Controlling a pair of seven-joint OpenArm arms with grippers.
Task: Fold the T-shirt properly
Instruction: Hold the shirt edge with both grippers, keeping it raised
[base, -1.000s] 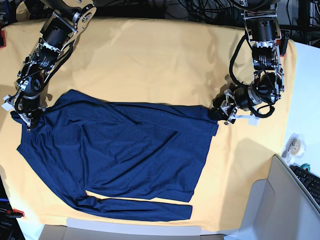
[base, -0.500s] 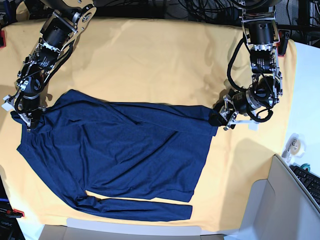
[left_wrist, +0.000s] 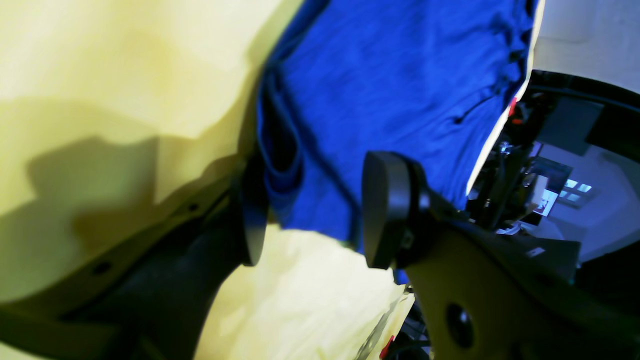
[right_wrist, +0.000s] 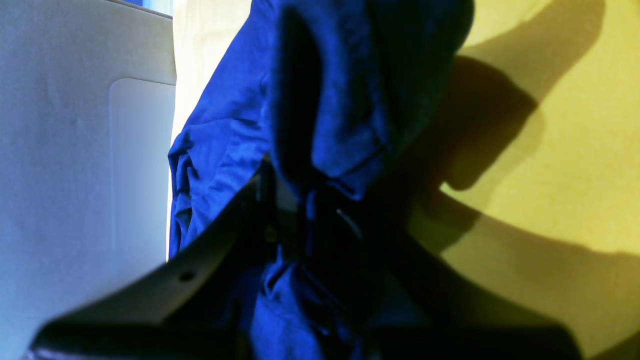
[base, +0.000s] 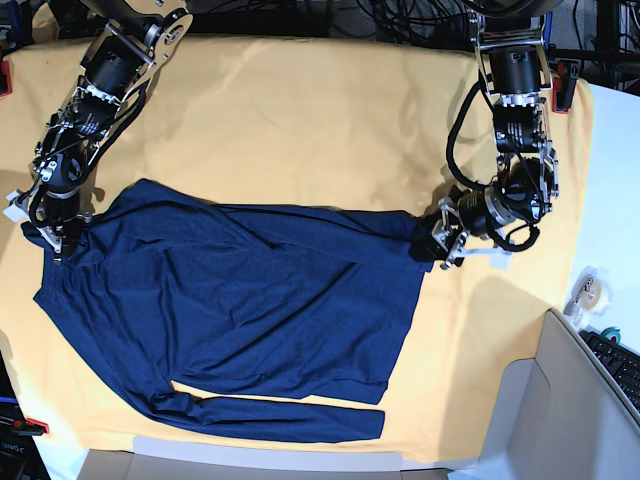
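While the T-shirt (base: 240, 300) is lying spread flat across the yellow-orange table cloth (base: 300, 120), the right gripper (base: 50, 235) is pinching a bunched corner of it at the cloth's edge. At the opposite corner, the left gripper (left_wrist: 310, 220) is standing with jaws parted, the fabric's edge lying between them, ungripped.

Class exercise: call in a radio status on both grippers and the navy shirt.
Right gripper shut on dark navy-blue long-sleeved knit T-shirt. Left gripper open, straddling its corner. Shirt flat on yellow-orange table cloth, unfolded. Nothing obstructing.
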